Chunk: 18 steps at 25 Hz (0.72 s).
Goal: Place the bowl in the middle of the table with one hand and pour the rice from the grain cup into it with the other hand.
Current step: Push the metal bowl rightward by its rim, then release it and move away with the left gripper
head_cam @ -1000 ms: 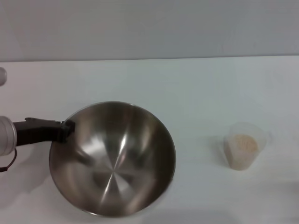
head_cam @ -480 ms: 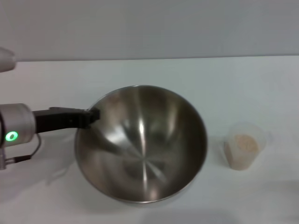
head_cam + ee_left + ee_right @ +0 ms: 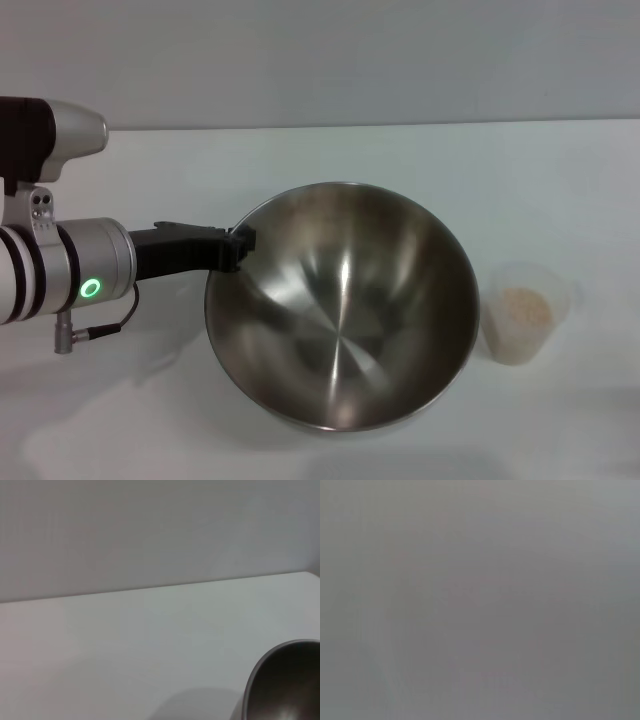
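Head view: the bowl (image 3: 340, 305), pinched at its left rim by the left claw (image 3: 238, 250), is held mid-frame beside the grain cup (image 3: 522, 324), so setting it down is judged next.

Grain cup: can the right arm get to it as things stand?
Probably yes. The cup stands alone on the table's right side, close beside the bowl held by the left gripper; right arm unseen.
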Motion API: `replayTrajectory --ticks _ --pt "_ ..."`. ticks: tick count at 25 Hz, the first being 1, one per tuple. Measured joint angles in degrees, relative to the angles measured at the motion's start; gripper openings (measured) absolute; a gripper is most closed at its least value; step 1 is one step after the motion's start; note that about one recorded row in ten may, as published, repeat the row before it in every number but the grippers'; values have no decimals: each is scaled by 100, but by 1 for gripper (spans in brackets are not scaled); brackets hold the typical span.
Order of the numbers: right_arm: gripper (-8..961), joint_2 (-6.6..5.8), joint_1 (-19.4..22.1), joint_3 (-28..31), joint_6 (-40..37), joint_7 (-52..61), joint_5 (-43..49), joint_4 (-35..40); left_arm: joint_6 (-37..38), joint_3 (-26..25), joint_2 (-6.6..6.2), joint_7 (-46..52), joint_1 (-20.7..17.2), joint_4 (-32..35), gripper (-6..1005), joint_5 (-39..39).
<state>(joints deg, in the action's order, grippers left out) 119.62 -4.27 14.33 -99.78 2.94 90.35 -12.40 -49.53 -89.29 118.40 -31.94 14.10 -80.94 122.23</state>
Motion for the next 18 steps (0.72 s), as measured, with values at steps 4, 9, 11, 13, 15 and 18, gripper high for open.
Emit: replayTrajectory --ticks 4,9,11,13,15,18 --pt "778 0 10 0 40 0 0 10 134 22 -2 -23 84 237 60 15" --pt "779 0 14 0 80 -1 0 11 271 -5 -1 -38 99 397 64 143" --pt "779 0 14 0 81 -1 0 10 271 -5 -1 -38 99 403 66 144" --pt "779 0 14 0 82 -2 0 10 247 7 -7 -39 95 401 68 144" --pt "779 0 14 0 82 -3 0 10 175 14 -14 -40 111 395 69 145" --pt "778 0 14 0 91 -4 0 10 124 -4 -15 -46 151 415 72 149"
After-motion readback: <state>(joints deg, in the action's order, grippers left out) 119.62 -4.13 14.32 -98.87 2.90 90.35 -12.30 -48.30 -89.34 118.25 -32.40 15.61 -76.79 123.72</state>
